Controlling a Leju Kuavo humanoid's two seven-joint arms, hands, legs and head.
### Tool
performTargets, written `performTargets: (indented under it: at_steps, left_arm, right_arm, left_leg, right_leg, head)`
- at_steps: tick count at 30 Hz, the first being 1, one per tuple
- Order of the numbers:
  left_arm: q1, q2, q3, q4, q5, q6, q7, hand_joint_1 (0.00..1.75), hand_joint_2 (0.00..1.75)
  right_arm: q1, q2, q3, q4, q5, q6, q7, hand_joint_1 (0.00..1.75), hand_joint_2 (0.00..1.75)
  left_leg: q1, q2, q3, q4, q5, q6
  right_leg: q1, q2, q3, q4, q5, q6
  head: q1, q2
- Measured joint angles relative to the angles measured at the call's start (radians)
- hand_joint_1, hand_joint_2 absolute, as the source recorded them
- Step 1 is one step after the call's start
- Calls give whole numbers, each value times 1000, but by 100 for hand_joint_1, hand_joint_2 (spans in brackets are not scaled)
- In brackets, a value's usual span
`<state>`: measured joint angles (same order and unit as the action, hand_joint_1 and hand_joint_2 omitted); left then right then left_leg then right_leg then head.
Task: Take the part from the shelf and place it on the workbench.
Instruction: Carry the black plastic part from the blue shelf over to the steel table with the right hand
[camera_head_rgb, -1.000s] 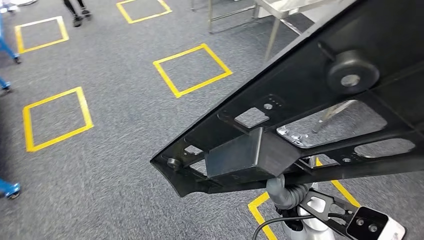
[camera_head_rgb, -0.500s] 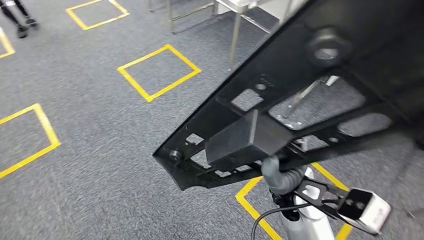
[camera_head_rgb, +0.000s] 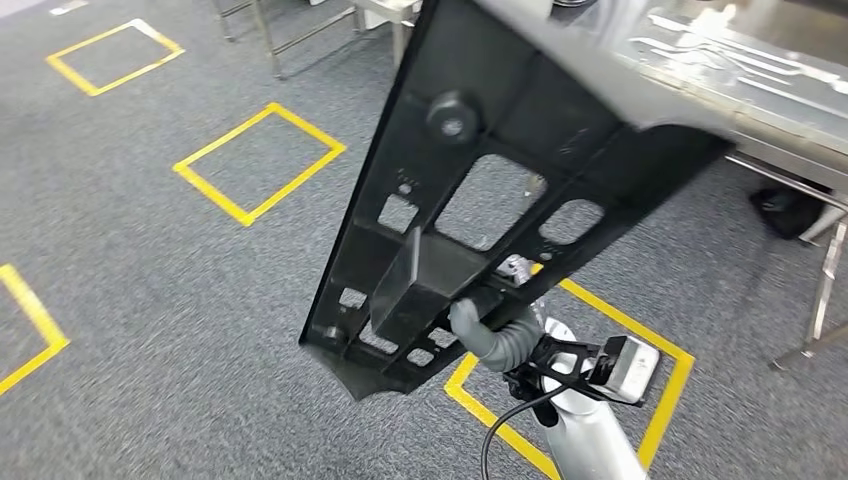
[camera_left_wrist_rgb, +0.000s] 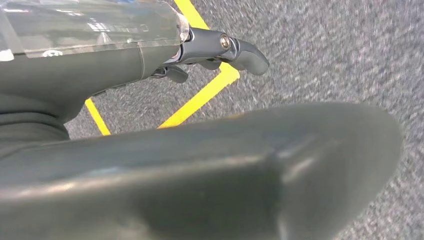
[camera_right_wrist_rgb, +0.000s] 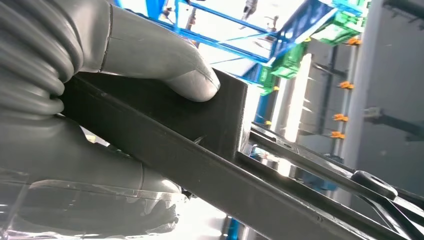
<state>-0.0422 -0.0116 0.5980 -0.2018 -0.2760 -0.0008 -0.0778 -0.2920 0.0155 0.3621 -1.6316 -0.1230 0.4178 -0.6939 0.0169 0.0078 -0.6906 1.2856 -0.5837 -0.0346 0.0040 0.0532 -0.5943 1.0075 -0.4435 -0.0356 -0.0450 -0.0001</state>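
The part (camera_head_rgb: 500, 130) is a long black panel with cut-out windows, a round boss and a box-shaped block on its underside. My right hand (camera_head_rgb: 485, 335) grips the panel's long edge beside that block and holds the panel up over the floor. In the right wrist view, the thumb (camera_right_wrist_rgb: 165, 60) presses on the block of the part (camera_right_wrist_rgb: 200, 145). The panel's upper end hides part of the metal workbench (camera_head_rgb: 770, 115) at the upper right. My left hand (camera_left_wrist_rgb: 225, 165) hangs above the carpet with nothing in it, its dark fingers (camera_left_wrist_rgb: 240, 50) stretched out.
Grey carpet with yellow taped squares (camera_head_rgb: 258, 163) lies below. The workbench carries flat metal pieces, with a leg (camera_head_rgb: 830, 290) and a dark object (camera_head_rgb: 790, 210) beneath it. A metal frame (camera_head_rgb: 270, 30) stands at the far left. Blue and green racks (camera_right_wrist_rgb: 280, 55) stand behind.
The camera has turned, so the floor squares have slid left and the workbench has come into view at the upper right. The panel, still gripped, now stands steeper in the picture.
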Motion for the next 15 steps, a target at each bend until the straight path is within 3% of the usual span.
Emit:
performTargets:
  at_steps: [1,3,5,7,8,10,12,15]
  left_arm:
    - [0,-1,1,0,-1,0,1,0,0]
    - [1,-3,4,0,-1,0,1,0,0]
    - [1,-3,8,0,-2,0,2,0,0]
    - [0,-4,12,0,-2,0,3,0,0]
    - [-2,-6,13,0,-4,0,3,0,0]
    - [-4,-9,14,0,-8,1,1,0,0]
    - [-4,-10,14,0,-10,1,0,0,0]
    - [-3,-10,14,0,-11,2,0,0,0]
  right_arm:
    - [-1,-1,4,7,-2,0,0,175,175]
    - [-9,-1,12,18,-10,-4,0,175,175]
    - [-19,-3,17,30,-24,-10,3,175,175]
    - [-25,-9,18,38,-37,-18,7,175,175]
    - [-26,-13,18,41,-41,-23,9,175,175]
    - [-33,-22,19,46,-46,-32,11,175,175]
    - [-39,-27,19,48,-46,-36,13,175,175]
    - [-39,-27,19,48,-46,-37,13,175,175]
  left_leg:
    - [1,-6,16,-49,39,1]
    - [5,-46,68,-187,111,6]
    - [6,-77,96,-258,130,13]
    - [5,-66,100,-265,127,24]
    - [6,-55,102,-270,130,30]
    - [8,-34,107,-280,134,43]
    - [6,-22,108,-282,135,48]
    - [6,-21,108,-282,134,48]
  right_leg:
    - [0,14,2,2,-2,2]
    - [-1,39,2,9,-7,8]
    - [-2,61,-6,14,-8,19]
    - [-5,81,-13,12,-5,32]
    - [-4,74,-15,16,-8,38]
    - [-1,29,-36,60,-37,47]
    - [-1,-14,-60,110,-67,51]
    - [-1,-19,-66,121,-73,52]
  head:
    - [0,0]
    - [0,0]
    - [0,0]
    - [0,0]
    - [0,0]
    - [0,0]
    - [0,0]
    - [0,0]
